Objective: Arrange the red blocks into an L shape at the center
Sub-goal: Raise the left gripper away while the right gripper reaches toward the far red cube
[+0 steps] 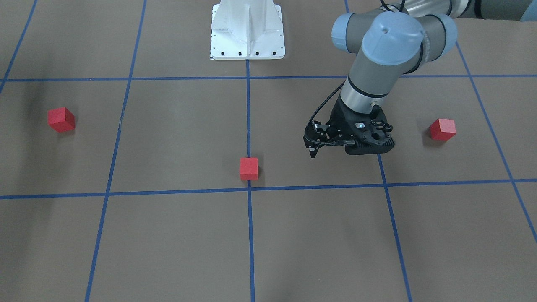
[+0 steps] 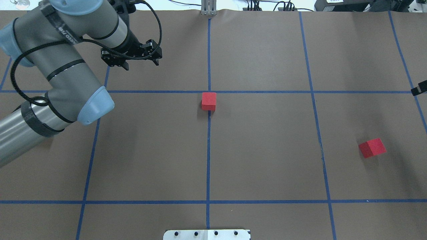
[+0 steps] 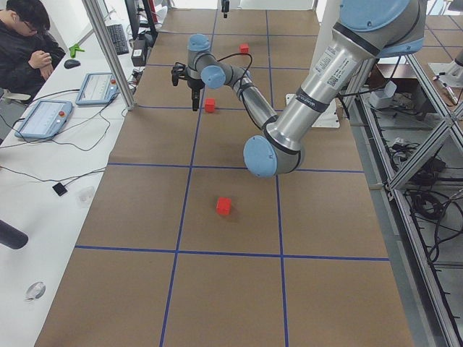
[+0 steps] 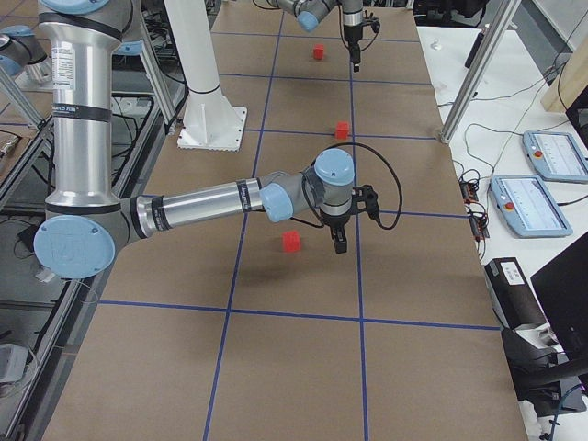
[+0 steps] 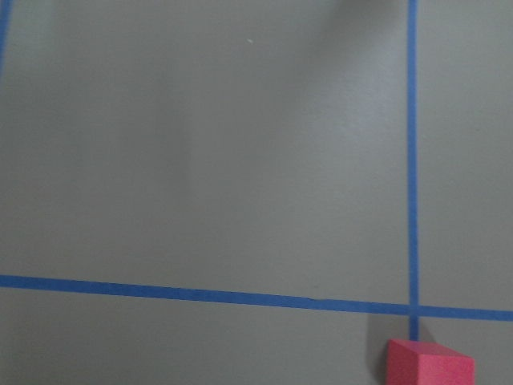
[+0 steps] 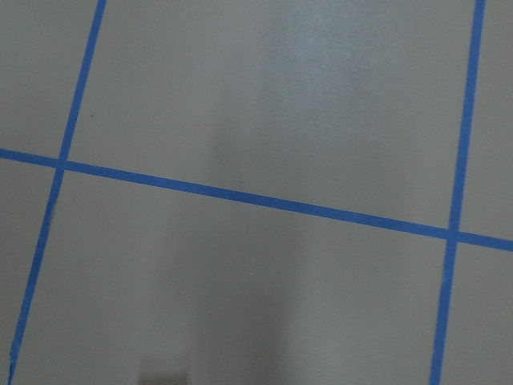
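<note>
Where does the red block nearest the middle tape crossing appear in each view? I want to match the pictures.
Front-facing: red block slightly below the middle.
Overhead: a little above the middle.
Exterior left: upper middle, the second block from the camera.
Exterior right: upper middle, also the second block.
Left wrist: bottom right corner.
Right wrist: not in it.
Shared landmark: the tape crossing right beside it.

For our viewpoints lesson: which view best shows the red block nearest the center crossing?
Overhead exterior: the middle red block is whole and large, right beside the center crossing. Front-facing nearly matches; side views show it small; left wrist clips it; right wrist misses it.
</note>
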